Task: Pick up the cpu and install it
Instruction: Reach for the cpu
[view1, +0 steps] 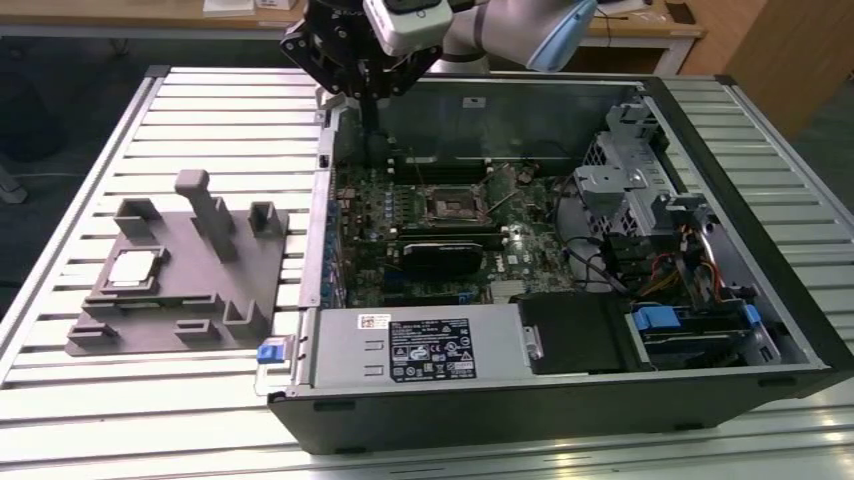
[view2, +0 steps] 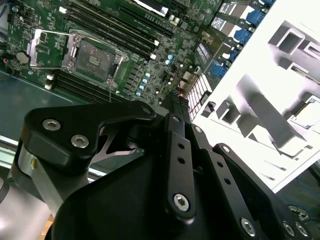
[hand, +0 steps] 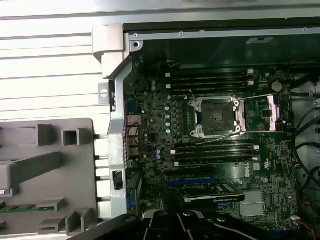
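The cpu (view1: 134, 268), a small silvery square chip, lies flat in a recess of the grey plastic tray (view1: 180, 300) at the exterior view's left, beside the open computer case (view1: 534, 400). My gripper (view1: 368, 118) hangs over the case's far corner nearest the tray, well away from the cpu. In the second wrist view its black fingers (view2: 181, 145) run together to one tip, shut with nothing in them. The socket (view1: 447, 205) on the motherboard is uncovered, its metal frame (hand: 272, 112) swung open. It appears in both wrist views (view2: 95, 60) (hand: 217, 116).
The case lies on a slatted metal table (view1: 80, 140). Inside it are memory slots (hand: 210, 80), a black expansion card (view1: 447, 255), a power supply (view1: 414, 345), drive cages and cables (view1: 667, 250). The tray's upright posts (view1: 200, 200) stand near the cpu.
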